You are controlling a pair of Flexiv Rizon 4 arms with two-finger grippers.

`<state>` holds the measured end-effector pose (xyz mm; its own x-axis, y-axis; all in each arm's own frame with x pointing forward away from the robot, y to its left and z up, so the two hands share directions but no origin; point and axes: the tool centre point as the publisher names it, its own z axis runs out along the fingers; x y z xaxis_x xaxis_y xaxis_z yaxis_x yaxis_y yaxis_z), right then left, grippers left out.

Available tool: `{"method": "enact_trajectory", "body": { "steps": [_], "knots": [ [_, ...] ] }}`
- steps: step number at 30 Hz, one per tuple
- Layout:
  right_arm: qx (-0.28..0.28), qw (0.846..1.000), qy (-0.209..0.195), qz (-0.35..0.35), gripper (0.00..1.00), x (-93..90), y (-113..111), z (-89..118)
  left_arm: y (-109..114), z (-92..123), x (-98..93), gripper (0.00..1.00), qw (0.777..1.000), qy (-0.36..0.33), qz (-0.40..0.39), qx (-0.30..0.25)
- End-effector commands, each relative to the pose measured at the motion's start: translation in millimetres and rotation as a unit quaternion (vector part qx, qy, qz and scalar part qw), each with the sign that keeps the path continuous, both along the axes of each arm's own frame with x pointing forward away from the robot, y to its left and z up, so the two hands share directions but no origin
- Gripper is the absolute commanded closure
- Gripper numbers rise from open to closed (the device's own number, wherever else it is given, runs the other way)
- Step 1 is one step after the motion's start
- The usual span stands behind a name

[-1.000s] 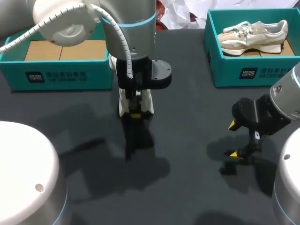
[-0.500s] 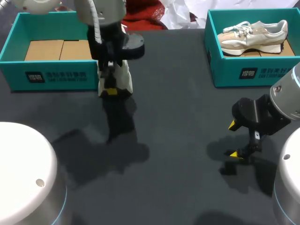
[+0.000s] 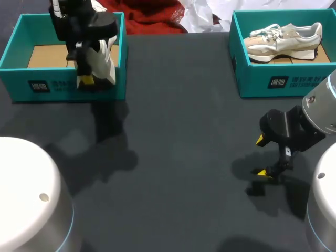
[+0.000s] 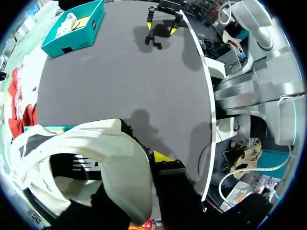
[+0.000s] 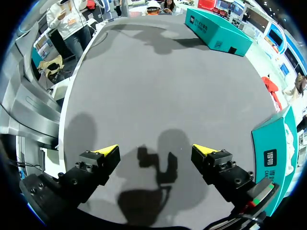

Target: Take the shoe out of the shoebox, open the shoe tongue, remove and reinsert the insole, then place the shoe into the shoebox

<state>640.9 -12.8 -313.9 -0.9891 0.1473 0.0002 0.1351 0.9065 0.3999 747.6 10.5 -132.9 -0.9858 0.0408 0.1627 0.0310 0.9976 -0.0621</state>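
Dark table [image 3: 184, 131], last step in hand: the shoe hangs at the box, not yet set down.

Largest first: the left shoebox [image 3: 21, 86] stands at the table's far left corner, its cardboard floor bare. The right shoebox [image 3: 273, 79], well apart at the far right, holds a second shoe [image 3: 283, 39]. The white shoe [image 3: 102, 60] hangs in the air over the left shoebox's front wall near its right corner. It is gripped at its collar by the left gripper [image 3: 86, 79], whose fingers are clenched on it. The insole cannot be made out, so that step is unconfirmed. What seems left is lowering the shoe inside and letting go. The right gripper [image 5: 156, 151] hovers over bare table with its fingers spread, holding nothing.
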Motion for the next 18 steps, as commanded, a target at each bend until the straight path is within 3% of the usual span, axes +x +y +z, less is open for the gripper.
{"method": "enact_trajectory", "body": {
  "steps": [1,5,11,16,18],
  "knots": [
    [-0.001,1.0,-0.001,-0.001,0.0,-1.5,0.4,-0.5,3.1,0.1,-2.6,1.0,1.0,-0.003,-0.001,-0.003],
    [-0.001,1.0,-0.001,-0.001,0.0,-1.5,0.4,-0.5,21.2,-0.5,14.2,1.0,1.0,0.005,-0.002,-0.001],
    [-0.001,1.0,-0.001,-0.001,0.0,-1.5,0.4,-0.5,67.9,5.0,53.7,1.0,1.0,0.004,0.01,0.001],
    [-0.001,1.0,-0.001,-0.001,0.0,-1.5,0.4,-0.5,104.3,7.6,97.5,1.0,1.0,0.016,0.01,-0.009],
    [-0.001,1.0,-0.001,-0.001,0.0,-1.5,0.4,-0.5,121.2,8.9,124.0,1.0,1.0,0.014,-0.017,-0.007]
  ]
}}
